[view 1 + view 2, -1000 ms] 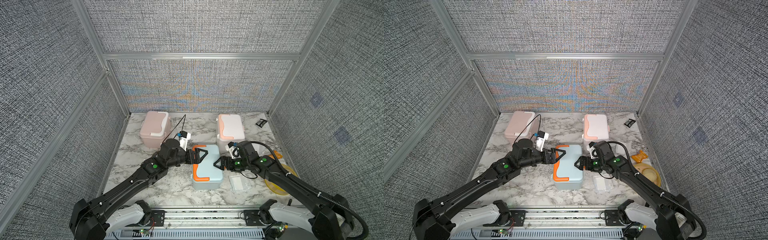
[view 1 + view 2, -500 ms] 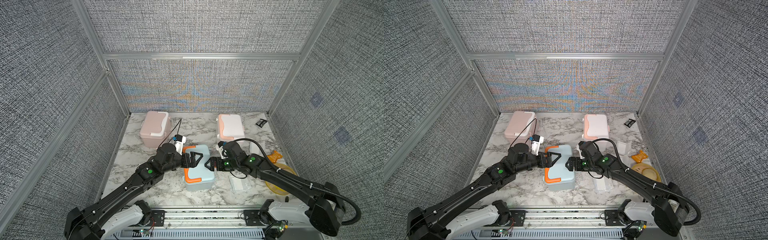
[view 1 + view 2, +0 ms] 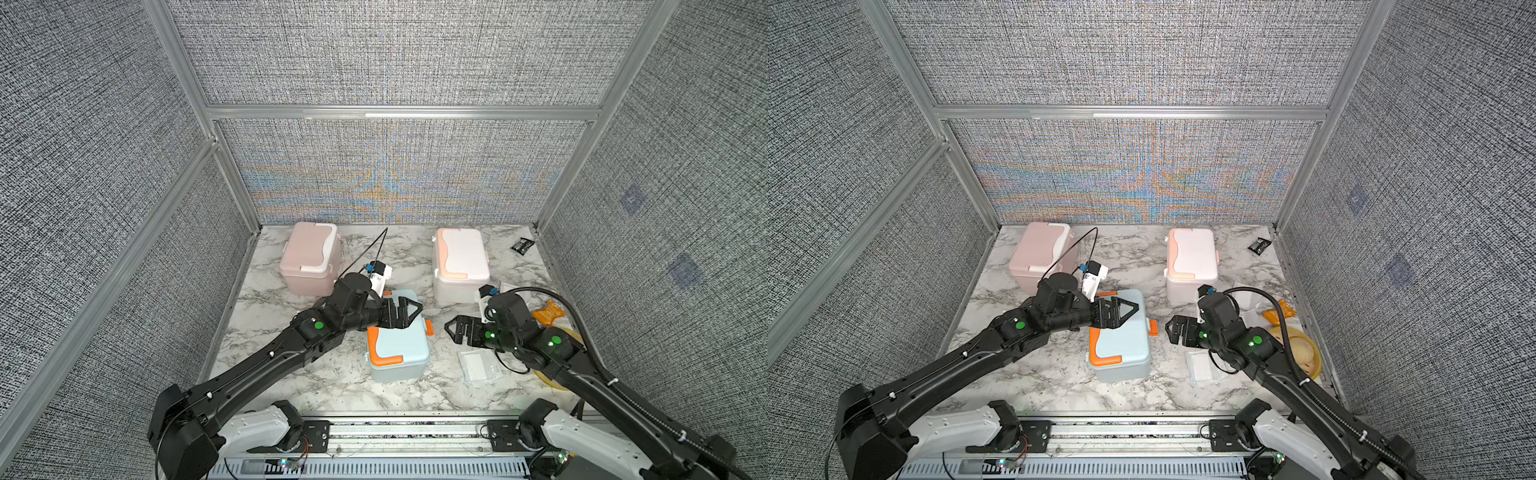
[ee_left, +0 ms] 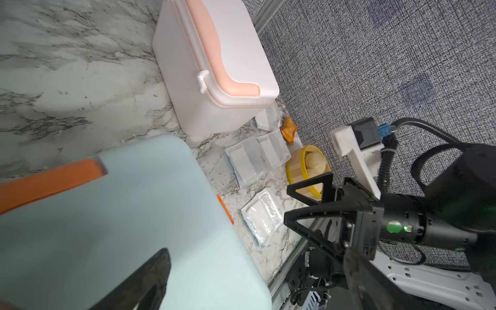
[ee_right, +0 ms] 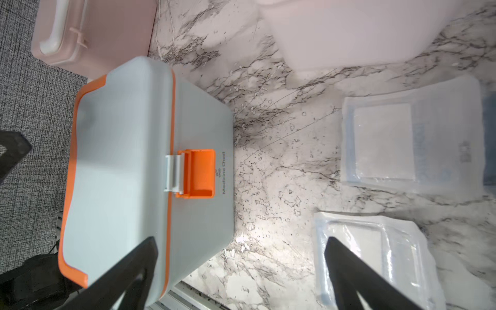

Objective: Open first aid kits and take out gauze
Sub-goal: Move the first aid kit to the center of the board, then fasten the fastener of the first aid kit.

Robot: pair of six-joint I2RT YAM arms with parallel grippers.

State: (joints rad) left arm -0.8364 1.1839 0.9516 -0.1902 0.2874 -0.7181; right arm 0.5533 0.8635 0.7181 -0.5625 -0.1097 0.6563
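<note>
Gauze pads (image 4: 264, 217), four flat white squares in clear wrappers, are already out on the right side of the marble surface (image 3: 291, 374), and none is held. The light blue plastic kit with the orange handle (image 3: 399, 353) sits mid-surface with its lid down; its orange side latch (image 3: 429, 329) looks flipped out to me. My right gripper (image 4: 287, 203) hangs wide and empty just beside that latch. My left gripper (image 3: 409, 311) hovers over the lid's far end, and its jaws stand wide open. The pink kit (image 3: 309, 257) and the white-and-peach kit (image 3: 459, 266) stand closed at the back. Lifting the blue lid looks next.
</note>
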